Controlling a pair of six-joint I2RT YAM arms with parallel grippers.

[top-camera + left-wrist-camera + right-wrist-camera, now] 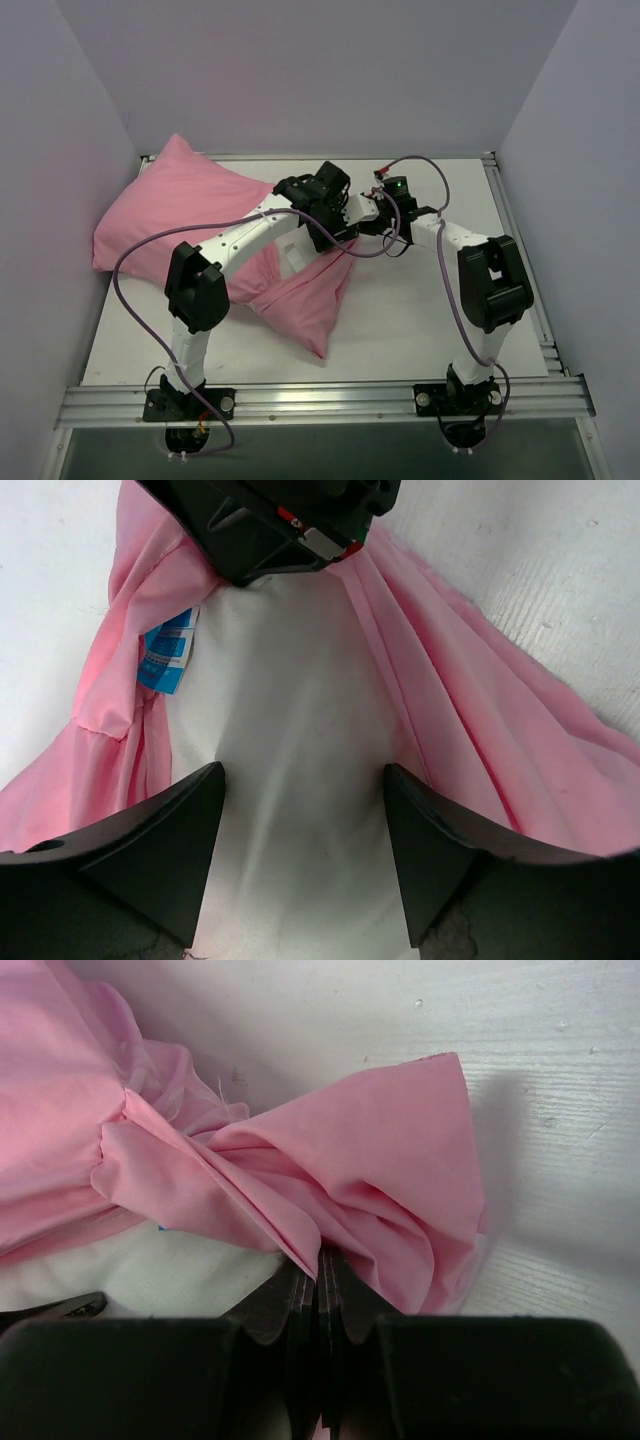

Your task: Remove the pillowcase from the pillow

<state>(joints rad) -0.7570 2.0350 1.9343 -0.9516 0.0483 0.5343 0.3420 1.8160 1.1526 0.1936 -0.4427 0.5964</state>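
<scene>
The pink pillowcase [180,210] lies at the left and middle of the table with the pillow inside. In the left wrist view the white pillow [290,700] shows in the case's open mouth, with pink pillowcase fabric [450,680] on both sides. My left gripper [305,810] is open, with its fingers [170,850] on either side of the bare pillow. My right gripper [320,1275] is shut on a bunched fold of the pillowcase [380,1150] at the opening. A strip of pillow [150,1275] shows beside it. Both grippers meet at the case's right end [340,220].
The white table [430,310] extends to the right and front of the pillow. Grey walls close in the left, back and right sides. A blue label [165,650] hangs inside the case. Purple cables loop over both arms.
</scene>
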